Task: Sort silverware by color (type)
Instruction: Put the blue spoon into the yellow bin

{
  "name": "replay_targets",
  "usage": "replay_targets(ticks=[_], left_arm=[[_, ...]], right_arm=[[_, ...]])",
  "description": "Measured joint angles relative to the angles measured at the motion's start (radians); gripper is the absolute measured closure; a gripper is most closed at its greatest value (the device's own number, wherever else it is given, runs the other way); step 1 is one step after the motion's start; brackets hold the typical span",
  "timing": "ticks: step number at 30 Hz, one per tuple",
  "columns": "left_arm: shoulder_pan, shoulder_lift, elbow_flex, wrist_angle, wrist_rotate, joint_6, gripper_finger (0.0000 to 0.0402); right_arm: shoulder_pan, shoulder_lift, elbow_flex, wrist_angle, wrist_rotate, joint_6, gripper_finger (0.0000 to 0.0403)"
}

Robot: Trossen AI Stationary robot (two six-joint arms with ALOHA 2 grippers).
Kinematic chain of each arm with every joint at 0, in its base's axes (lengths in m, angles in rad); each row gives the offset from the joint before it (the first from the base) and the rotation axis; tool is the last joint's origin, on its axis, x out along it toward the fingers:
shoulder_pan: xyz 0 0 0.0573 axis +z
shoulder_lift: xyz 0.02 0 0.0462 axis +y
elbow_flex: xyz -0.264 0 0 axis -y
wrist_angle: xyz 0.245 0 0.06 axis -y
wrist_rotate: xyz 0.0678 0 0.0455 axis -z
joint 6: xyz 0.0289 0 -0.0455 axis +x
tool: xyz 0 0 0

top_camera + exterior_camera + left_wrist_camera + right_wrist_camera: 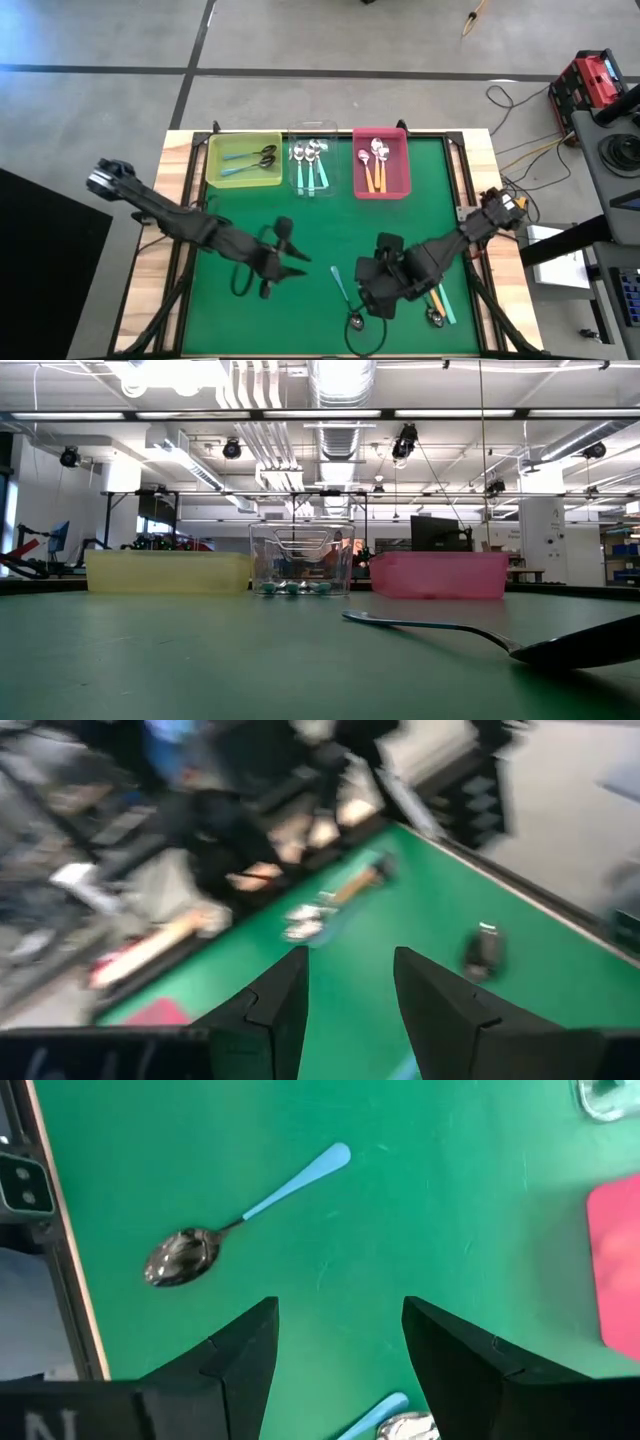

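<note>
The right pincer [340, 1345] hangs spread wide and empty over the green counter [330, 225]. Just ahead of its tips lies a teal-handled spoon [235, 1218], and a second teal handle [372, 1413] shows between the fingers. The left pincer [345, 995] is also parted and empty, with several spoons [330, 905] farther ahead.

Green mat [330, 215]; yellow bin [243, 160], clear bin [313, 160], pink bin [381, 163] (orange-handled spoons [373, 168] inside).
</note>
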Motion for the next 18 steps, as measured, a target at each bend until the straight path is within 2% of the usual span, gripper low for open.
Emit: replay_targets(ticks=[6, 12, 18], left_arm=[[0.04, 0.207, 0.129, -0.103, 0.15, 0.0, 0.027], [0.065, 0.382, 0.192, -0.101, 0.232, 0.044, 0.027], [0.075, 0.501, 0.243, -0.1, 0.337, 0.052, 0.027]], right_arm=[[0.053, -0.021, -0.036, -0.001, 0.043, 0.068, 0.0197], [0.089, -0.078, -0.079, 0.001, 0.086, 0.117, 0.0197], [0.1, -0.146, -0.105, 0.005, 0.153, 0.133, 0.0197]])
